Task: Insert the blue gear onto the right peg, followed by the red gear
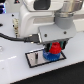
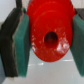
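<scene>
While the tool (image 1: pixel 54 46) pinches the red gear (image 2: pixel 48 31) between its teal pads (image 2: pixel 23 44), that gear hangs directly above the blue gear (image 1: pixel 50 55), which lies on the grey plate (image 1: pixel 35 59) on the white bench (image 1: pixel 15 72).

the right peg is hidden under the gears, and the gripper (image 1: pixel 54 46) covers little of the red gear (image 1: pixel 55 48).

arm: reaching down, wrist vertical | gripper (image 1: pixel 54 48): pointing straight down | fingers (image 2: pixel 21 47): clamping either side of red gear (image 2: pixel 49 31)
</scene>
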You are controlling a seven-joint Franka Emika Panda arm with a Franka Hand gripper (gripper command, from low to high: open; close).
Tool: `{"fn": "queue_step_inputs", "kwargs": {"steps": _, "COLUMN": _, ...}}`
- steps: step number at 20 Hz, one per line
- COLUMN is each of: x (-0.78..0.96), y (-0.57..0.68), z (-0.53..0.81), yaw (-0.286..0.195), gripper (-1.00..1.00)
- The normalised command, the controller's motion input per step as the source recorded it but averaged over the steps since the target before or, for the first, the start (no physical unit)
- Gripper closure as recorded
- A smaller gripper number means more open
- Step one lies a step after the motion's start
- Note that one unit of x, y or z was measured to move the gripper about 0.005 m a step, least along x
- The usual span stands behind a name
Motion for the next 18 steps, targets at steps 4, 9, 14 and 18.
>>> {"fn": "queue_step_inputs", "kwargs": {"steps": 4, "x": -0.03, "y": 0.0, "z": 0.31, "yaw": 0.0, "gripper": 1.0}}
{"fn": "queue_step_inputs", "kwargs": {"steps": 9, "x": -0.03, "y": 0.0, "z": 0.16, "yaw": 0.0, "gripper": 1.0}}
{"fn": "queue_step_inputs", "kwargs": {"steps": 14, "x": 0.06, "y": -0.02, "z": -0.04, "yaw": 0.0, "gripper": 1.0}}
{"fn": "queue_step_inputs", "kwargs": {"steps": 18, "x": 0.2, "y": -0.09, "z": -0.15, "yaw": 0.0, "gripper": 1.0}}
